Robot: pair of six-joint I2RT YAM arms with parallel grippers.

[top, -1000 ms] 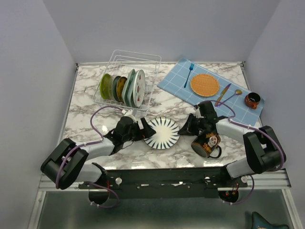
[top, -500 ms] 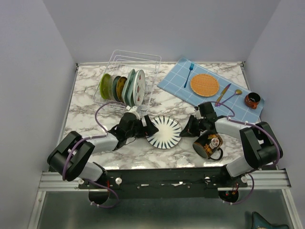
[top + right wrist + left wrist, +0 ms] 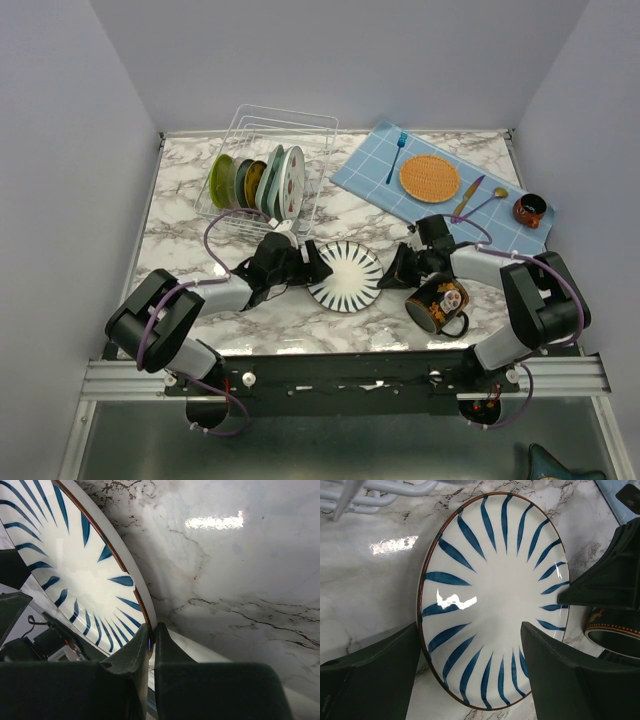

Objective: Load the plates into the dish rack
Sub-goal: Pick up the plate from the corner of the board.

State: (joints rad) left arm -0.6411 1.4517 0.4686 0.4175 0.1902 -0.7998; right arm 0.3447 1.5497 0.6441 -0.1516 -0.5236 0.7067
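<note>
Looking down from above, the white wire dish rack [image 3: 285,130] stands at the upper left of the marble table [image 3: 180,230]. Several plates [image 3: 255,182] stand on edge in its slots. One more, a white striped plate [image 3: 343,277] with dark blue rays, is outside the rack on the table at the centre of the frame, just below the rack's near corner. The left gripper [image 3: 312,268] is at this plate's left rim and the right gripper [image 3: 392,272] is at its right rim. A black mug [image 3: 437,303] lies on its side just right of the plate, under the right arm. At the upper right, a blue checked cloth [image 3: 365,168] carries a round orange mat [image 3: 429,178], a fork [image 3: 397,156], a spoon [image 3: 487,203] and a small dark bowl [image 3: 529,210].

From the left wrist, the striped plate [image 3: 490,595] fills the middle of the frame as a tilted oval. The left gripper [image 3: 470,630] is spread wide, one finger in each lower corner, with the plate's near rim between them. Whether they touch it cannot be told. Rack wires [image 3: 375,487] cross the top left corner. The right gripper [image 3: 610,575] shows dark at the right edge, on the plate's far rim, with the mug [image 3: 615,635] just below it.

From the right wrist, the right gripper [image 3: 152,629] is pressed together on the striped plate [image 3: 75,565], against its brown-edged rim at bottom centre. The plate slants away to the upper left, and the table [image 3: 225,580] fills the right.
</note>
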